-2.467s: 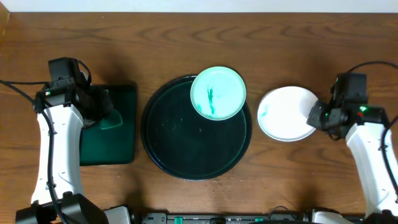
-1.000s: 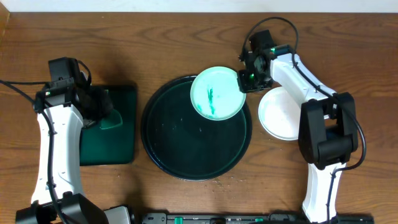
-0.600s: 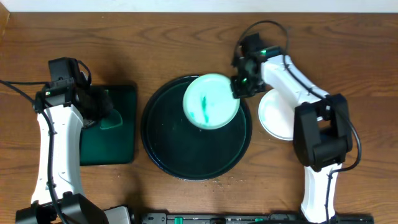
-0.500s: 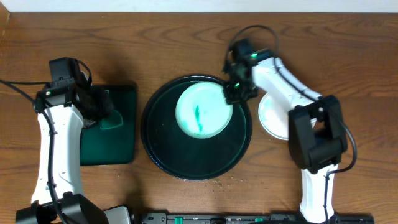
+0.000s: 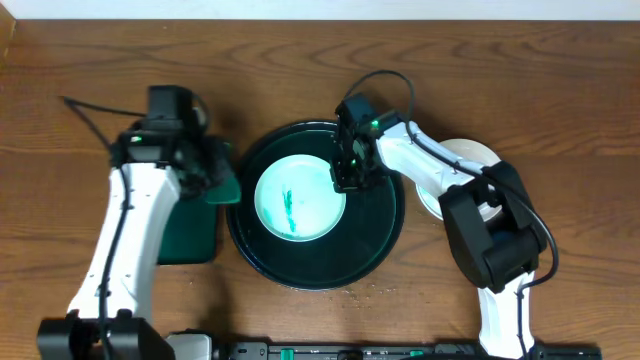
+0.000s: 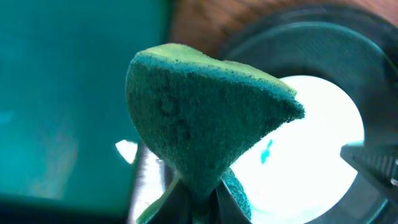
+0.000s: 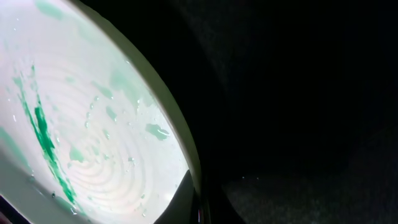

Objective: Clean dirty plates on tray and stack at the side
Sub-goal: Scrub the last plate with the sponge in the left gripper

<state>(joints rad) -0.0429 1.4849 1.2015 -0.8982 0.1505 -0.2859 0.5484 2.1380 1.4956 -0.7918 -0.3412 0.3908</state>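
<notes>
One dirty plate (image 5: pixel 298 197) with a green smear lies in the middle-left of the round black tray (image 5: pixel 340 250). My right gripper (image 5: pixel 345 172) is shut on the plate's right rim. In the right wrist view the rim of the plate (image 7: pixel 99 143) sits between the fingers (image 7: pixel 199 208), above the tray floor (image 7: pixel 298 93). My left gripper (image 5: pixel 216 178) is shut on a green sponge (image 6: pixel 205 124) at the tray's left edge, apart from the plate (image 6: pixel 311 143). Other dirty plates are not in view.
A white plate (image 5: pixel 468 153) sits right of the tray, partly hidden by my right arm. A dark green rectangular tray (image 5: pixel 180 235) lies on the left, also in the left wrist view (image 6: pixel 62 93). Small crumbs (image 5: pixel 362 290) lie before the tray.
My right gripper took the plate's rim and dragged it left and down into the tray. My left arm carried the sponge right to the black tray's edge.
</notes>
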